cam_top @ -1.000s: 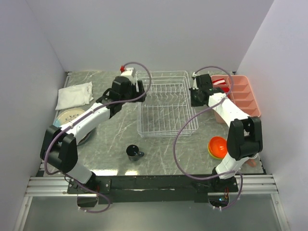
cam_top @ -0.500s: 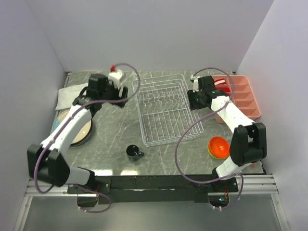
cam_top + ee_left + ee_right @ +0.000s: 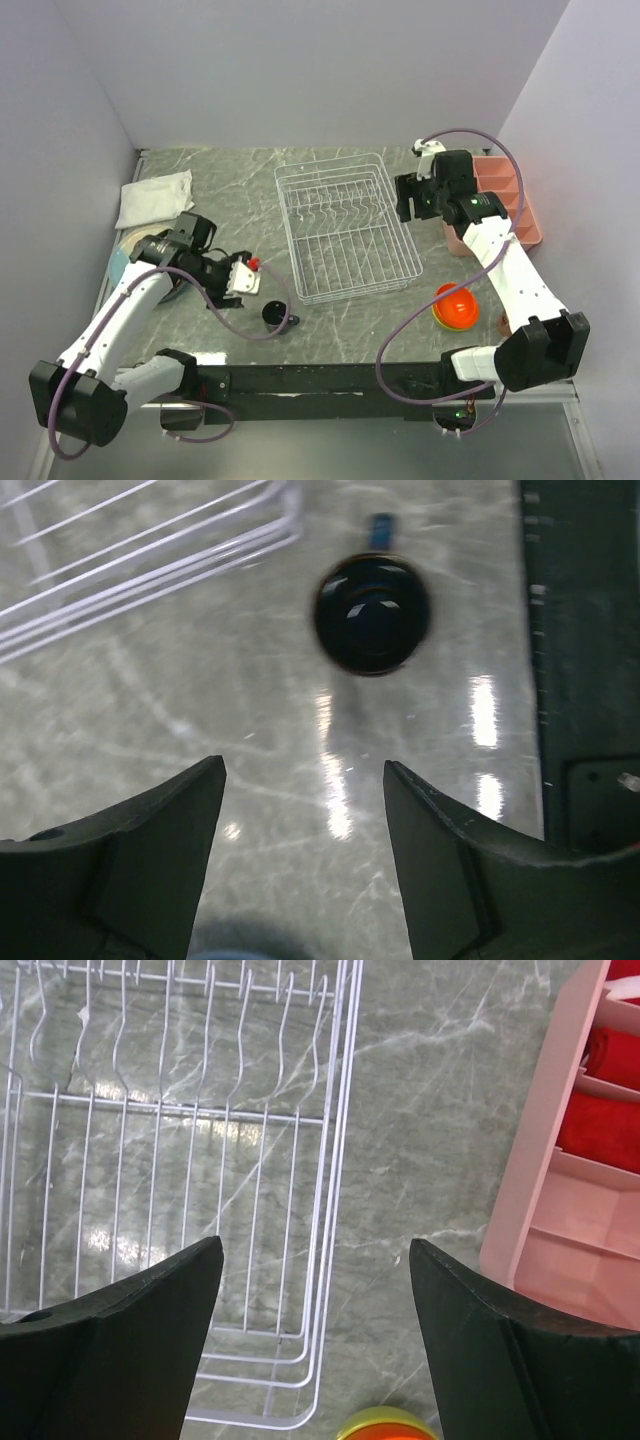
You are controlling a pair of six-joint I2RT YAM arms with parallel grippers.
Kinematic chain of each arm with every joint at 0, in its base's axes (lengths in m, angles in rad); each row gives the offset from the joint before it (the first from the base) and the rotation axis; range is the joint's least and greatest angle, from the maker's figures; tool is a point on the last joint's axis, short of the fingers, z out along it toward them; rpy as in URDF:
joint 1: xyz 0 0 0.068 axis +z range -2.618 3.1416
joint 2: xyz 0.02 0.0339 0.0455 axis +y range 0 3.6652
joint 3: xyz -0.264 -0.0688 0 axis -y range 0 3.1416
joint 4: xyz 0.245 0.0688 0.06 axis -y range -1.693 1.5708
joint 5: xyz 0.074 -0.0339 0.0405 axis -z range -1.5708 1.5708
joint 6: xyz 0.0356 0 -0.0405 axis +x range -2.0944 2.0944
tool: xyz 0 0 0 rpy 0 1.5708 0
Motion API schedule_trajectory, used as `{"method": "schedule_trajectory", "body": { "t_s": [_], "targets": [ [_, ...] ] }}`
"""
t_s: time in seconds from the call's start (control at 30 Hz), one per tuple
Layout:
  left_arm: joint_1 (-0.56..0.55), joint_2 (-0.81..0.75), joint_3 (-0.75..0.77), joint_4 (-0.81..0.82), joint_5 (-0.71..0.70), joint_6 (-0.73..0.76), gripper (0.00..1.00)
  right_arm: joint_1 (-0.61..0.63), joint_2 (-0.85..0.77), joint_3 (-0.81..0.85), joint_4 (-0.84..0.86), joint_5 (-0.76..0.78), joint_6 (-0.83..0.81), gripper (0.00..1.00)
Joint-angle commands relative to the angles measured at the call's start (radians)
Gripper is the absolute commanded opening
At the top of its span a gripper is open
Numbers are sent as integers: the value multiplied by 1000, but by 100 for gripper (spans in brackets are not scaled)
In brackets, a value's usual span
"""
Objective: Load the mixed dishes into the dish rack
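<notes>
Just starting: pointing open left end effector (image 3: 303, 780) at mug (image 3: 372, 615), open right end effector (image 3: 315, 1260) by empty dish rack (image 3: 334, 1160).

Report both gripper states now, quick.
Left gripper: open, holding nothing.
Right gripper: open, holding nothing.

Bright, even overhead light casts soft shadows and white glare streaks on the glossy table (image 3: 250, 710), while the left wrist view is blurred, smearing the mug (image 3: 372, 615) and dish rack (image 3: 150, 560).
</notes>
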Motion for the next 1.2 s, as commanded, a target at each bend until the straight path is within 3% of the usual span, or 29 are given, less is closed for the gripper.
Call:
{"method": "schedule_trajectory", "body": {
  "t_s": [0.0, 0.07, 0.27, 0.33, 0.5, 0.67, 0.9, 1.17],
  "targets": [
    [-12, -10, -54, -160, 167, 265, 70, -1, -25, 6, -19, -19, -22, 83],
    [-48, -25, -74, -107, 178, 246, 70, -3, -20, 12, -25, -22, -31, 83],
    [-263, -19, -108, 61, 181, -1, 68, -7, -8, 64, -76, -101, -48, 84],
    [-337, 30, -97, 121, 165, -128, 62, -6, -22, 58, -79, -106, -39, 84],
    [-424, 139, -62, 154, 135, -282, 50, -10, -79, -5, -57, -95, -15, 84],
    [-453, 144, -76, 256, 39, -475, 49, -12, -151, -49, -43, -112, 13, 84],
    [-472, 62, -149, 346, -12, -580, 51, -16, -212, -124, -30, -117, 28, 84],
    [-484, 122, -199, 432, -121, -727, 52, -16, -212, -126, -27, -114, 27, 84]
  ]
}}
